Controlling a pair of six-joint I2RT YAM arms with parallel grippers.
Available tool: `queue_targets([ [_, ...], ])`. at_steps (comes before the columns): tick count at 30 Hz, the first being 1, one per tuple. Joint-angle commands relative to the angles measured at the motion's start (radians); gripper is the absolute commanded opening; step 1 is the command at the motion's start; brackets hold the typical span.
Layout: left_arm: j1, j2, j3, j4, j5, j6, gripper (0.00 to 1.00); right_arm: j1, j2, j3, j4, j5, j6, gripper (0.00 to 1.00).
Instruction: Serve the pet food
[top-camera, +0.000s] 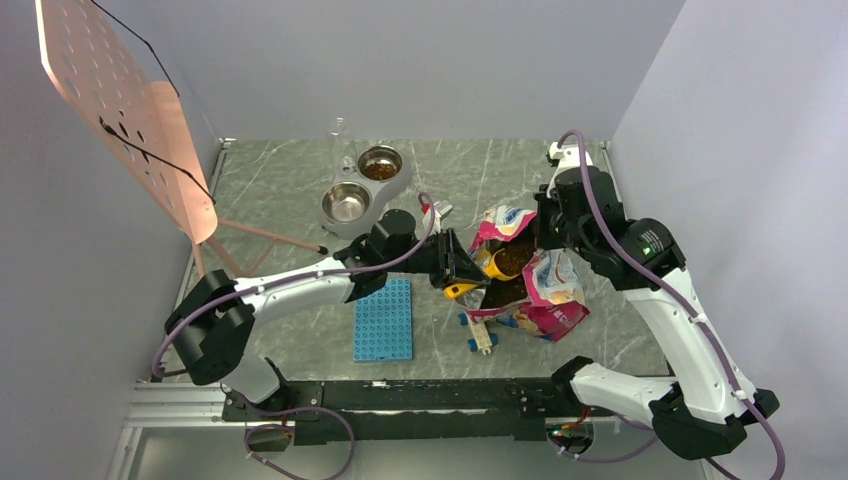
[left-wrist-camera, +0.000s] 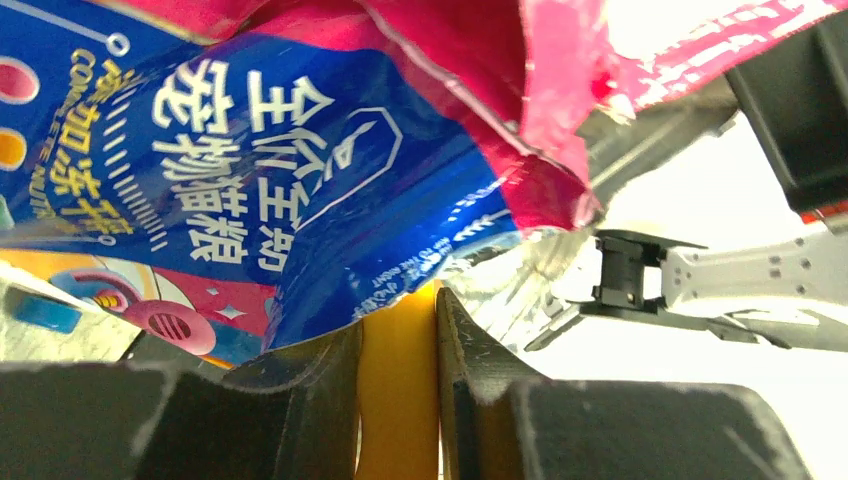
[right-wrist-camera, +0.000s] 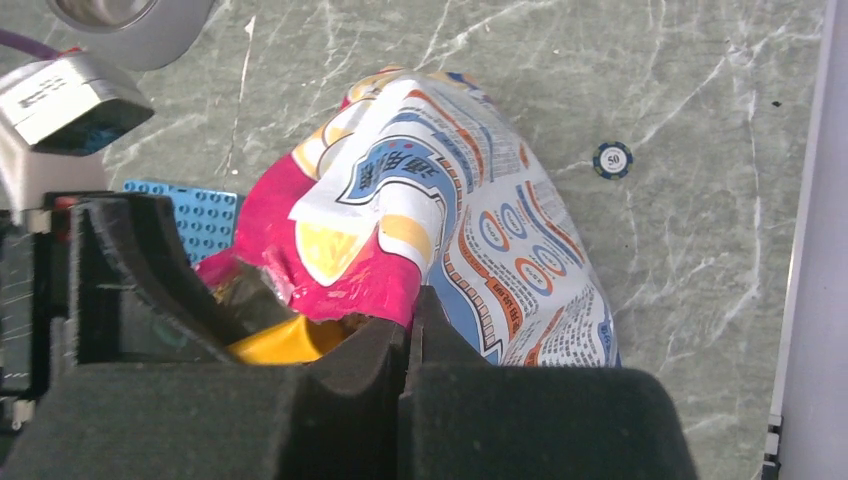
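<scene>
— So, nearest first: what is the left gripper (top-camera: 468, 272) doing?
— It is clamped on the handle of the yellow scoop (left-wrist-camera: 398, 395). The handle runs straight out ahead of its fingertips into the open bag (top-camera: 555, 290). A blue studded plate (top-camera: 383, 320) lies flat on the near side of that gripper, under its forearm.
— And the pet food (top-camera: 512, 258)?
— A brown heap fills the scoop's cup just past those fingertips. More shows dark inside the bag's mouth beneath it.
— How does the bag stand?
— Upright on the table, with its long axis running up and down. Its base is at the bottom, and its mouth opens upward at the top, just under the right gripper (right-wrist-camera: 410, 320).
— That one?
— Pressed together, apparently nipping the pink rim at the mouth's far side.
— Farther out?
— Well beyond the left gripper stands the steel double bowl (top-camera: 405, 180), with pellets in its farther cup.
</scene>
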Motion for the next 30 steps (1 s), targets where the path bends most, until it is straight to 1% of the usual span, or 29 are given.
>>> queue_targets([
  [1,0.009,-0.06,-0.031,0.235,0.02,-0.008,0.0,0.009,-0.096,0.054,0.224,0.096,0.018,0.0],
  [6,0.008,-0.104,-0.064,0.229,0.011,0.007,0.0,0.008,-0.092,0.053,0.221,0.126,0.016,0.0],
  [12,0.007,-0.17,-0.173,0.353,-0.011,-0.059,0.0,0.008,-0.076,0.064,0.21,0.15,-0.006,0.0],
  [13,0.007,-0.19,-0.184,0.318,-0.024,-0.06,0.0,0.008,-0.072,0.071,0.208,0.155,-0.011,0.0],
  [14,0.007,-0.209,-0.18,0.241,-0.048,-0.056,0.0,0.007,-0.068,0.077,0.208,0.158,-0.016,0.0],
  [16,0.004,-0.215,-0.094,-0.079,-0.103,-0.045,0.0,0.008,-0.061,0.086,0.208,0.16,-0.02,0.0],
  [17,0.003,-0.191,-0.006,-0.293,-0.118,-0.035,0.0,0.007,-0.06,0.087,0.21,0.16,-0.022,0.0],
  [18,0.002,-0.16,0.076,-0.442,-0.119,-0.018,0.0,0.008,-0.057,0.086,0.214,0.155,-0.022,0.0],
  [19,-0.002,-0.137,0.142,-0.497,-0.113,0.003,0.0,0.008,-0.054,0.085,0.216,0.151,-0.021,0.0],
  [21,-0.022,-0.138,0.205,-0.518,-0.14,0.032,0.0,0.008,-0.05,0.087,0.216,0.144,-0.016,0.0],
  [22,-0.028,-0.153,0.195,-0.509,-0.155,0.044,0.0,0.007,-0.049,0.09,0.214,0.141,-0.011,0.0],
  [24,-0.023,-0.193,0.127,-0.46,-0.152,0.039,0.0,0.009,-0.053,0.091,0.211,0.137,-0.005,0.0],
  [25,-0.017,-0.216,0.074,-0.397,-0.142,0.026,0.0,0.008,-0.056,0.088,0.21,0.136,-0.001,0.0],
  [27,-0.012,-0.272,0.006,-0.363,-0.15,-0.044,0.0,0.008,-0.06,0.084,0.206,0.137,0.002,0.0],
  [28,-0.014,-0.293,-0.002,-0.387,-0.167,-0.064,0.0,0.008,-0.061,0.085,0.202,0.139,0.004,0.0],
  [30,-0.015,-0.295,0.046,-0.558,-0.204,-0.05,0.0,0.009,-0.066,0.078,0.202,0.141,0.008,0.0],
])
